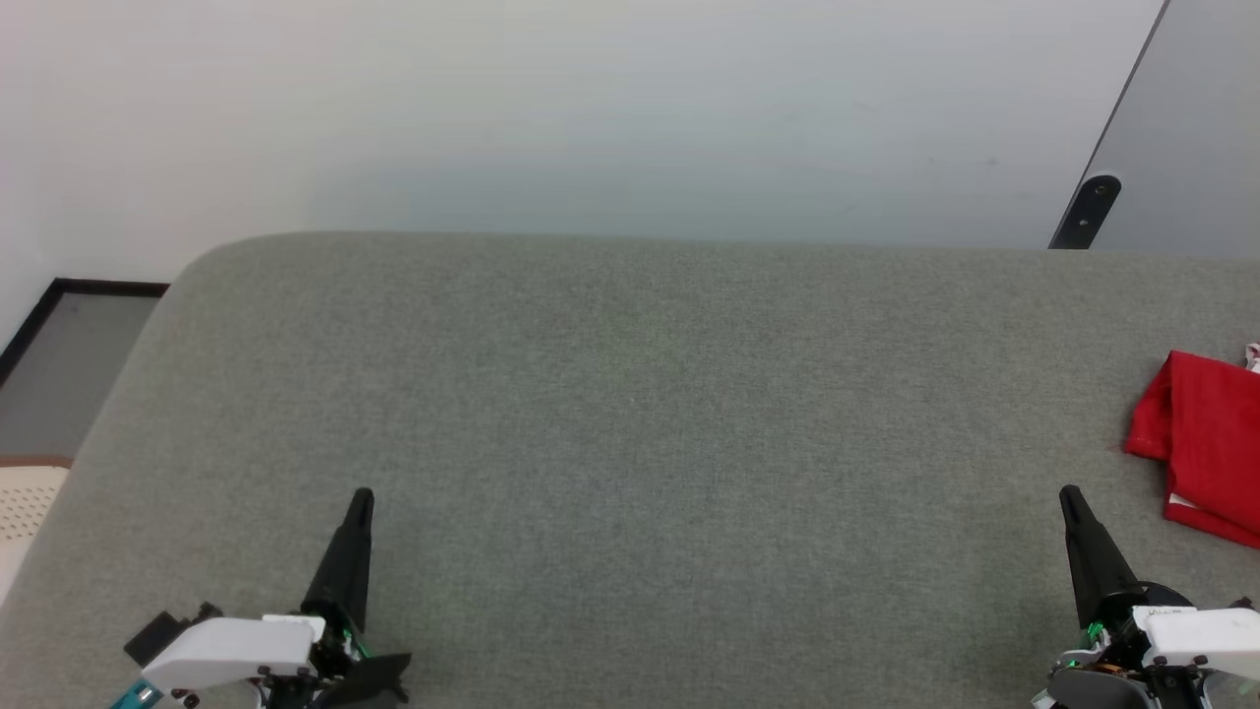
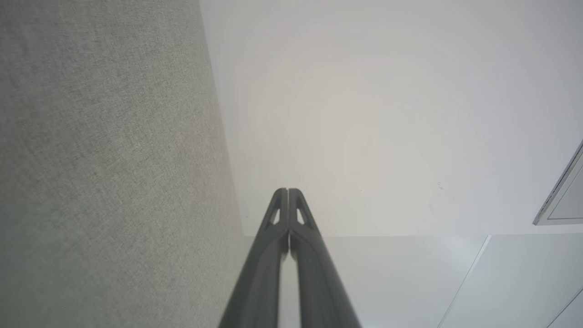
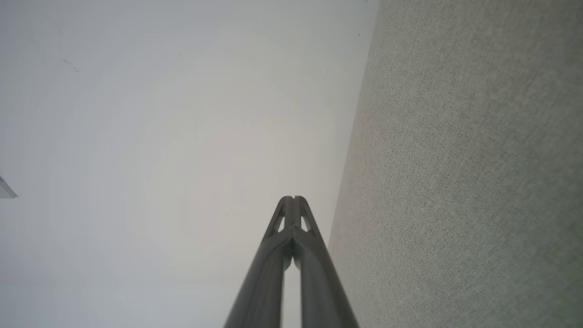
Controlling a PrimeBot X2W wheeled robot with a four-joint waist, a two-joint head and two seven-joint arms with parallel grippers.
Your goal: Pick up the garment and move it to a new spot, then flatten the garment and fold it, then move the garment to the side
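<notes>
You will find the garment [image 1: 1206, 443] at the far right side of the grey fabric surface [image 1: 630, 414], lying on it and cut off by the edge of the head view. It is a compact bundle of plain red cloth, doubled over itself so that layered edges show along its left side. A thin white strip peeks out at its lower edge and a small white scrap at its upper right corner. You cannot tell how much more of it lies beyond the frame.

Your left gripper [image 1: 361, 497] sits over the near left part of the grey surface, its fingers [image 2: 268, 255] pressed together tip to tip and holding nothing. Your right gripper [image 1: 1069, 492] sits over the near right part, just short of the garment and apart from it. Its fingers [image 3: 266, 264] likewise meet at the tips, with nothing between them.
</notes>
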